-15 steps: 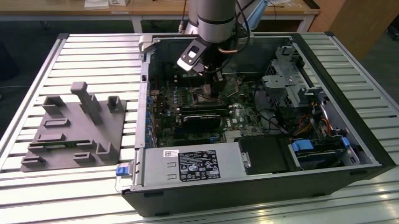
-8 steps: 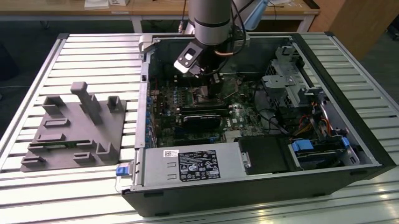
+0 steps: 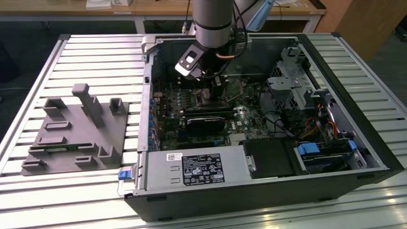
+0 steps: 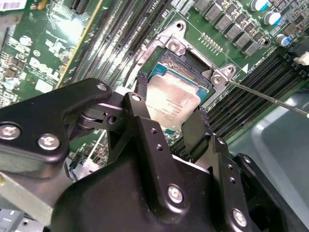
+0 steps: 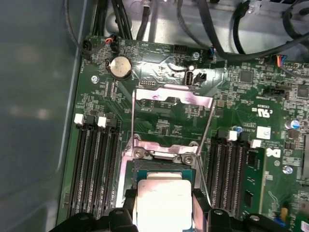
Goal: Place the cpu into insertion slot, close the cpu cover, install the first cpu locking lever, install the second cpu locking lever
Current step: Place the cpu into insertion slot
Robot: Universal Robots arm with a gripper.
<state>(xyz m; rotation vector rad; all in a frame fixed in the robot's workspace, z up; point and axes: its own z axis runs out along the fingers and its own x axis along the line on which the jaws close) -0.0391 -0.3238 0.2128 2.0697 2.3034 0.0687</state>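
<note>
Reaches into an open computer case [image 3: 254,195] lying on the ribbed metal counter [image 3: 95,57], with a grey fixture [image 3: 70,133] alongside and wooden tables [image 3: 165,9] behind. Grips the cpu [image 4: 171,99] between the tool [image 4: 171,108] fingers, right over the insertion slot [image 5: 164,166], with the cpu cover [image 5: 193,100] flipped up.

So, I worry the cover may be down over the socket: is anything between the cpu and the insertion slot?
Nothing visible. The gripper holds the cpu right over the insertion slot, whose rim shows bare beside the chip. The cpu cover is swung open, away from the slot; a thin lever rod runs alongside, not across.
</note>
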